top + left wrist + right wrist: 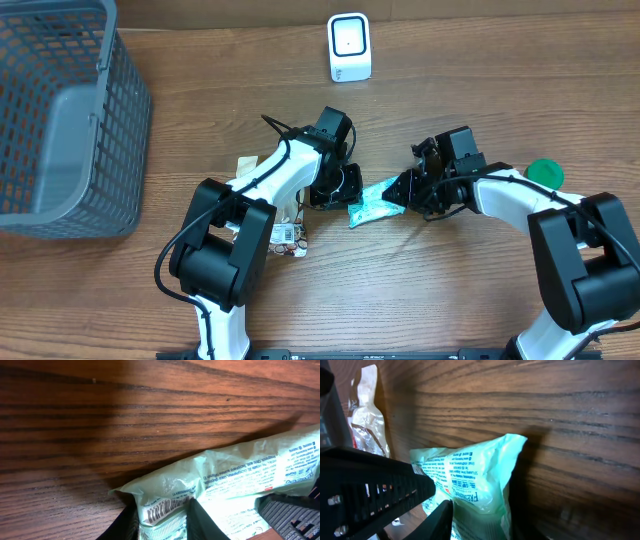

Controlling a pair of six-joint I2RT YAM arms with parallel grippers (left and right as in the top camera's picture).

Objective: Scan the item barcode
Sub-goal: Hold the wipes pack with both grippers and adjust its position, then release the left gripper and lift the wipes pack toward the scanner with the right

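Big wooden surface with a grey basket parked in the far left corner, well away from the action, so I'd guess it's where stuff goes once it's scanned. Both arms meet in the middle. The left end effector is clamped on one end of the packet, fingers either side of the sealed edge. The right end effector is at the opposite end with the packet between its fingers, but I honestly can't tell if it's actually squeezing yet. The packet itself is a pale green pouch stretched between the two, low over the wood. Holding it from both ends looks like a way to pull it flat so the print isn't crinkled. The little white scanner stands at the far edge, well apart from the packet, so it'll need carrying over and turning to face it. There's a crinkly wrapper by the left arm and a green cap off to the right, neither involved. The barcode sits right by the left fingers, partly crowded by them, which could be a problem.
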